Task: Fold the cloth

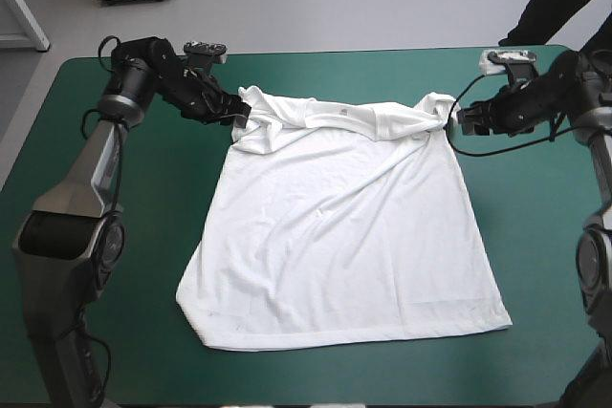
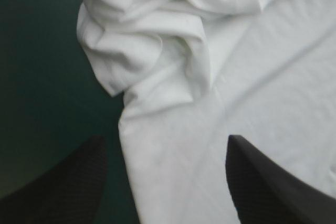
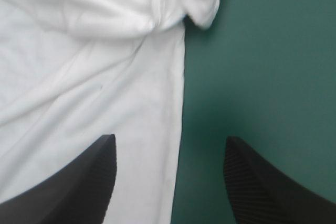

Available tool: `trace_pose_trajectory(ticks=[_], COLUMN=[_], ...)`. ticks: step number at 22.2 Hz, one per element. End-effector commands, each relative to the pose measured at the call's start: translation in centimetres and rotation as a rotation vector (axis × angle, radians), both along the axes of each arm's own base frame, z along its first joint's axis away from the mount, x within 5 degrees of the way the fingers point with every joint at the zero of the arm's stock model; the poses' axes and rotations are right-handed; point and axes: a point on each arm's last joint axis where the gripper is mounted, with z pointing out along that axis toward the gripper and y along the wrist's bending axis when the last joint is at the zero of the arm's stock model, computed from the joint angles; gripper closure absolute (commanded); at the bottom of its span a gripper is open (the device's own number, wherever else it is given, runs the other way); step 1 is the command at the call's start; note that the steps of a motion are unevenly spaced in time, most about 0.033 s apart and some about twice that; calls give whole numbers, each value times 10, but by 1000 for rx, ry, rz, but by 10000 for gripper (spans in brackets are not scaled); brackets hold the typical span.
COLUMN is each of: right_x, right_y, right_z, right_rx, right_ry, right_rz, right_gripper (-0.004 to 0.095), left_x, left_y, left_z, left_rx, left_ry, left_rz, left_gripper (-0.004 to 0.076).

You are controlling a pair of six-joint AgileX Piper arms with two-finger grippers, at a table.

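Left fingers point(image 2: 273, 182) apart, right fingers point(image 3: 68, 182) apart, T-shirt point(image 1: 344, 236) flat, sleeves point(image 1: 253, 110) seemingly bunched

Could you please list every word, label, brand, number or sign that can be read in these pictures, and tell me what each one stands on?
No text can be read in any view.
T-shirt: a small grey mark near its neck edge, perhaps a label, too small to read.
Teal-green cover: no lettering visible.
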Motion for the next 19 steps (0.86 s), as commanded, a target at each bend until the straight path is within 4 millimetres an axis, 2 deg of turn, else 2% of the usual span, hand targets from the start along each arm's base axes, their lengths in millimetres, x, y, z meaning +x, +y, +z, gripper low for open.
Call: trace_pose_trajectory(ticks=[1, 4, 6, 7, 8, 9, 10, 11, 12, 15, 19], right_x=[-49, -82, -102, -109, -126, -133, -144, -150, -159, -170, -182], right_y=[7, 11, 15, 17, 25, 30, 38, 43, 51, 56, 56], right_z=[37, 45, 51, 51, 54, 56, 56, 55, 53, 54, 45], right_rx=[21, 30, 35, 31, 10, -6, -33, -48, -73, -153, -163], right_ry=[-98, -123, -143, -145, -157, -158, -148, -136, -103, -67, -35], right_rz=[-9, -21, -22, -18, 4, 20, 44, 61, 81, 94, 99], right_gripper=[344, 344, 345, 345, 345, 345, 345, 344, 345, 344, 345], left_x=[-63, -112, -145, -158, -188, -198, -222, -231, -247, -261, -260], left_y=[7, 16, 23, 26, 31, 32, 34, 35, 34, 34, 35], left_z=[53, 64, 63, 58, 53, 51, 43, 40, 24, -15, -37], left_rx=[-13, 0, 16, 28, 34, 34, 41, 49, 64, 83, 95], left_ry=[-21, -16, -5, 13, 22, 21, 12, 4, 40, 165, 153], left_rz=[-5, -2, 0, 1, 1, 2, -7, -12, -33, -49, -43], left_gripper=[254, 254, 254, 254, 254, 254, 254, 254, 254, 254, 254])
